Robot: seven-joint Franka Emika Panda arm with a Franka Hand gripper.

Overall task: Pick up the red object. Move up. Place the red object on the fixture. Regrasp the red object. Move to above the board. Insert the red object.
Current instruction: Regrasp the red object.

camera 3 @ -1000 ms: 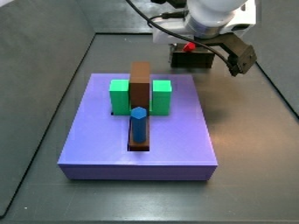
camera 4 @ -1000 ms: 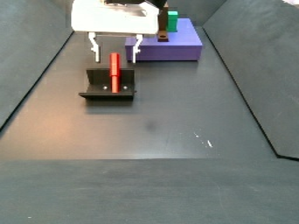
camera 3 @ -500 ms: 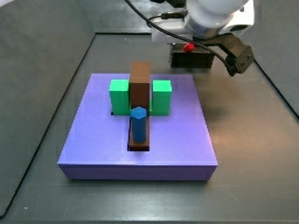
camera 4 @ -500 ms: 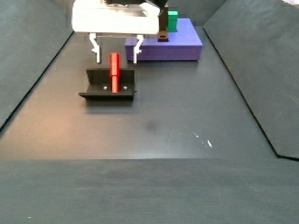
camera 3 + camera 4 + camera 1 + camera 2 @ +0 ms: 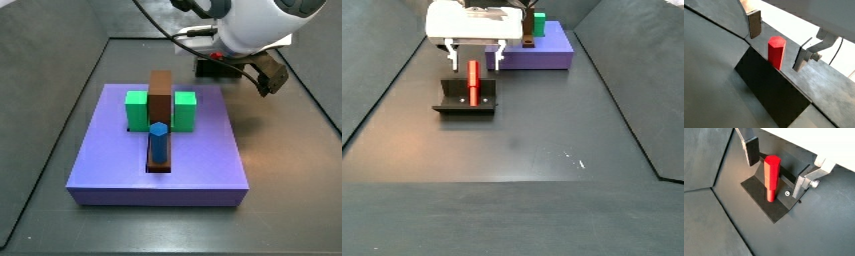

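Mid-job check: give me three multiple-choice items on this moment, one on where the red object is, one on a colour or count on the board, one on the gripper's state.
1. Where is the red object?
A. In the brown bar's slot
B. On the fixture
C. Lying on the board

2. How many green blocks sit on the board?
A. Two
B. Four
C. None

3. What is the gripper doing?
A. Shut on the blue peg
B. Shut on the red object
C. Open, with a finger on each side of the red object

Answers:
1. B: a side view shows the red object on the dark fixture, away from the board.
2. A: one green block stands on each side of the brown bar.
3. C: both wrist views show a gap between each finger and the red object.
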